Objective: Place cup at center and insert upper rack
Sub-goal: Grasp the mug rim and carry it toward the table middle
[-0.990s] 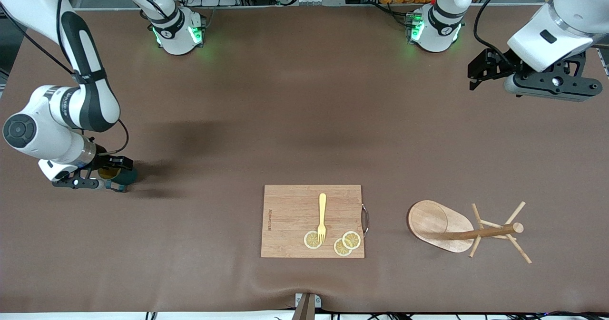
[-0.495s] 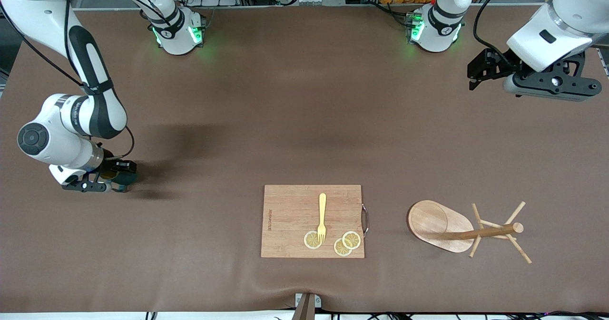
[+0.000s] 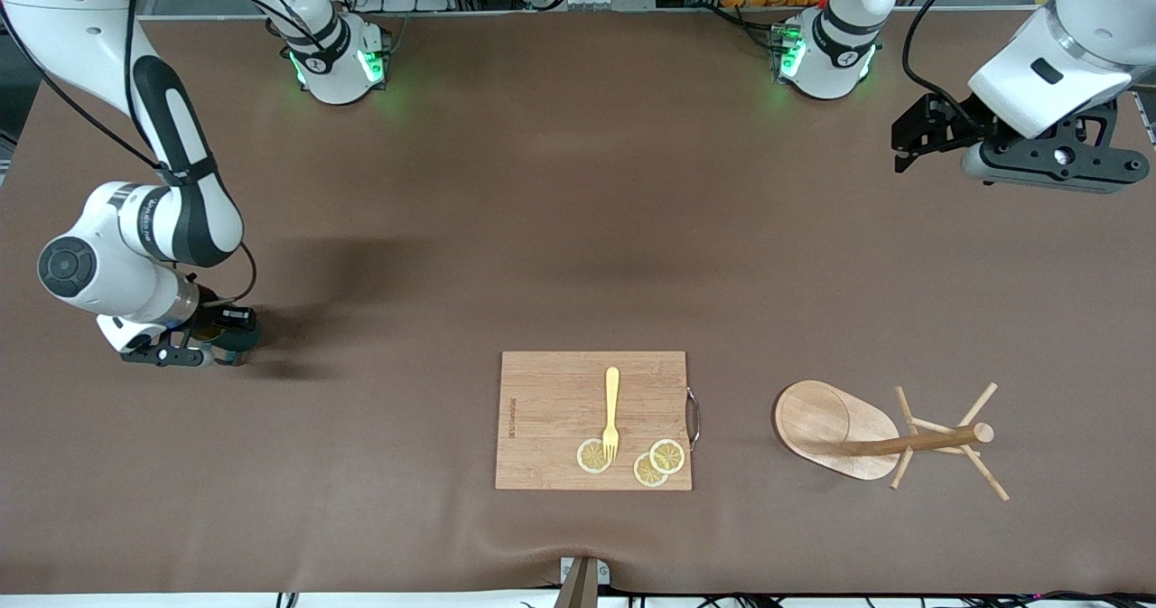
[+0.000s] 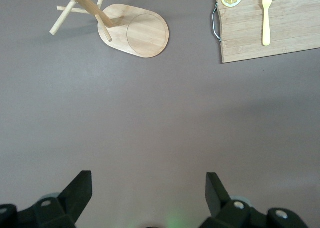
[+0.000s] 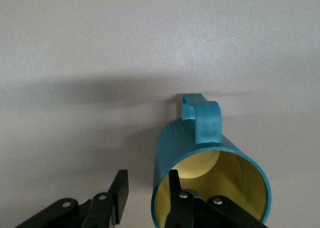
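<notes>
The teal cup (image 3: pixel 242 341) with a yellowish inside stands on the brown table near the right arm's end. In the right wrist view the cup (image 5: pixel 190 143) has its handle turned away from the gripper. My right gripper (image 3: pixel 194 344) is open and straddles the cup's rim: in the right wrist view (image 5: pixel 148 190) one finger is inside the cup, and the other is outside with a gap to the wall. The wooden mug tree (image 3: pixel 826 423) stands upright toward the left arm's end; it also shows in the left wrist view (image 4: pixel 140 35). My left gripper (image 3: pixel 910 136) is open, empty and waits high over that end (image 4: pixel 148 188).
A bamboo cutting board (image 3: pixel 551 409) with a metal handle lies near the front edge, between the cup and the mug tree. A yellow fork (image 3: pixel 611 414) and lemon slices (image 3: pixel 657 463) lie on it. The board also shows in the left wrist view (image 4: pixel 295 33).
The right arm's wrist and elbow have shifted a little toward the table's middle while its gripper stayed at the cup. The left arm has barely moved.
</notes>
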Robot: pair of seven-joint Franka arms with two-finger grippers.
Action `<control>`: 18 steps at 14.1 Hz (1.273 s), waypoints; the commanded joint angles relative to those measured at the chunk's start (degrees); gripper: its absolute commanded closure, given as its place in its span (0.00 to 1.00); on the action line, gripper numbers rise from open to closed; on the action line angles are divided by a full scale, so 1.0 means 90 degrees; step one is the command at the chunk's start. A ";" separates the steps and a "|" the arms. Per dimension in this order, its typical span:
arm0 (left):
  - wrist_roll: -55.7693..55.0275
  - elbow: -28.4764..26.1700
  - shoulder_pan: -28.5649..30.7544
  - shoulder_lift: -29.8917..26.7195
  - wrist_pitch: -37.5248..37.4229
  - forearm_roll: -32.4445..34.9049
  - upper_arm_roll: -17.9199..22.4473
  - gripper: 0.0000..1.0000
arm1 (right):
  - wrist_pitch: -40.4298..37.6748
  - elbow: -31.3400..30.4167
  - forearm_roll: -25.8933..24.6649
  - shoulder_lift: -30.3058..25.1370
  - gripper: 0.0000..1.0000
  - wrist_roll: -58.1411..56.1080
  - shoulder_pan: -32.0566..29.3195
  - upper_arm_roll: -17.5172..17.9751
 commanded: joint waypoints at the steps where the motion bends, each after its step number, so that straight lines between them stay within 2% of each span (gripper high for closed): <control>1: -0.0050 -0.0058 0.0015 -0.0106 -0.0020 0.0143 -0.0027 0.00 | 0.0095 0.0019 0.0100 0.0062 0.77 -0.0074 -0.0192 0.0081; 3: -0.0050 -0.0048 0.0015 -0.0096 -0.0010 0.0143 -0.0027 0.00 | 0.0085 0.0019 0.0110 0.0053 0.91 -0.0064 -0.0173 0.0081; 4: -0.0040 -0.0057 0.0015 -0.0096 -0.0010 0.0143 -0.0027 0.00 | 0.0075 0.0019 0.0110 0.0062 0.93 -0.0055 -0.0173 0.0081; 5: -0.0040 -0.0048 0.0015 -0.0096 -0.0020 0.0143 -0.0027 0.00 | 0.0046 0.0038 0.0110 0.0053 1.00 -0.0054 -0.0173 0.0081; 10: -0.0040 -0.0048 0.0025 -0.0096 -0.0010 0.0143 -0.0007 0.00 | -0.0470 0.0233 0.0168 -0.0142 1.00 0.0033 -0.0134 0.0101; 13: -0.0040 -0.0048 0.0035 -0.0096 -0.0010 0.0143 0.0022 0.00 | -0.1212 0.0575 0.0548 -0.0308 1.00 0.0276 -0.0085 0.0110; 18: -0.0040 -0.0058 0.0045 -0.0077 -0.0010 0.0211 0.0032 0.00 | -0.1740 0.0644 0.0588 -0.0709 1.00 0.2032 0.0656 0.0120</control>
